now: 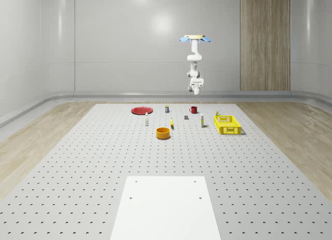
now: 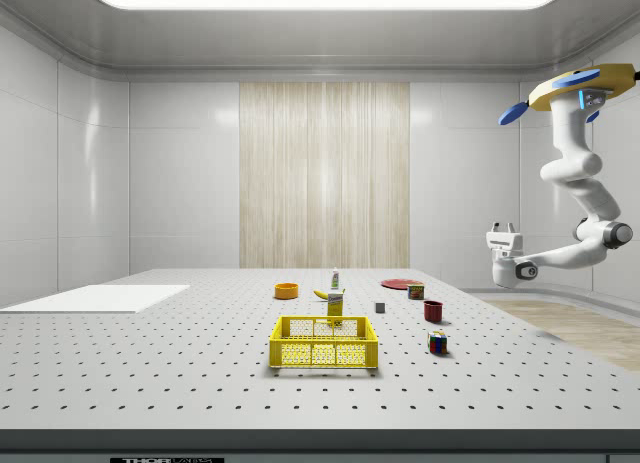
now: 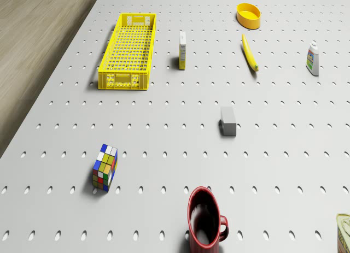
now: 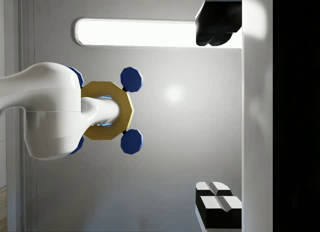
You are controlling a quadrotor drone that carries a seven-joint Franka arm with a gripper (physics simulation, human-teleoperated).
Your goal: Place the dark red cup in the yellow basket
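The dark red cup (image 1: pixel 193 110) (image 2: pixel 433 310) (image 3: pixel 206 220) stands upright on the perforated table, handle out to one side. The yellow basket (image 1: pixel 228 130) (image 2: pixel 324 355) (image 3: pixel 119 81) sits nearer the whole-scene view's right, with nothing in it. My drone (image 1: pixel 194 39) (image 2: pixel 570 88) (image 4: pixel 106 110) hovers high just past the table's far end, well behind the cup. The arm hangs bent beneath it. My gripper (image 1: pixel 197 81) (image 2: pixel 502 226) (image 4: pixel 212 113) points upward toward the drone, well above the cup, open and holding nothing.
A Rubik's cube (image 3: pixel 105 166) and a grey block (image 3: pixel 228 121) lie between cup and basket. A small carton (image 3: pixel 182 49), banana (image 3: pixel 249 52), orange bowl (image 3: pixel 249 15), bottle (image 3: pixel 313 59), can (image 3: pixel 344 231) and red plate (image 1: pixel 141 110) are spread around. A white sheet (image 1: pixel 166 209) covers the near end.
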